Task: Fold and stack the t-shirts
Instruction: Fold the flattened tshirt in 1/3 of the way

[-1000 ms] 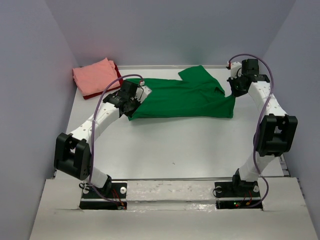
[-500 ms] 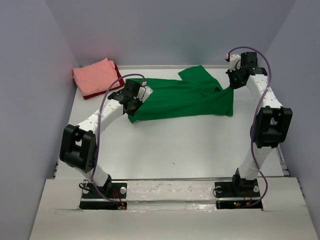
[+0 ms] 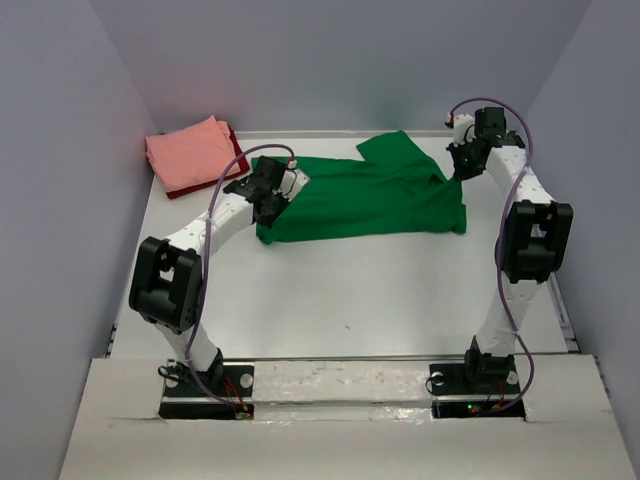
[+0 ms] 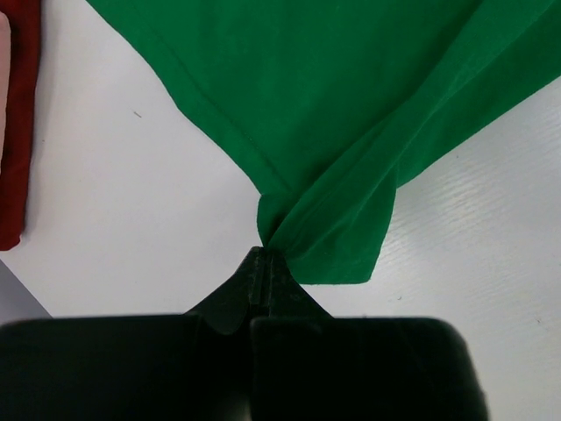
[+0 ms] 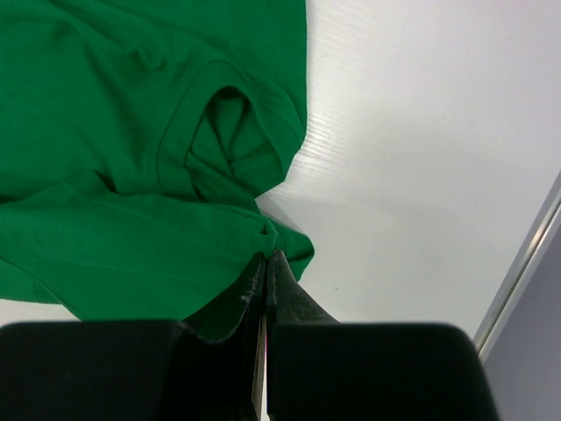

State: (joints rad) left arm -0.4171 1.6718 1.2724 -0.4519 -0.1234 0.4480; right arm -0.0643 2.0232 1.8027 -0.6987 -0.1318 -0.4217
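A bright green t-shirt (image 3: 365,195) lies spread across the far middle of the table, one sleeve pointing to the back. My left gripper (image 3: 270,205) is shut on its left hem corner; in the left wrist view the cloth (image 4: 333,132) bunches into the closed tips of that gripper (image 4: 266,254). My right gripper (image 3: 460,172) is shut on the shirt's right edge, and the right wrist view shows the green fabric (image 5: 131,175) pinched at the gripper (image 5: 266,256) next to the neck opening. A salmon pink t-shirt (image 3: 188,152) lies folded on a dark red t-shirt (image 3: 238,148) at the back left.
Grey walls close in the table on the left, back and right. The table's right rim (image 5: 526,254) runs close to my right gripper. The dark red cloth (image 4: 19,132) shows at the left border of the left wrist view.
Both grippers have moved a little lower over the table; the green shirt's near border sits about where it was. Both stay shut.
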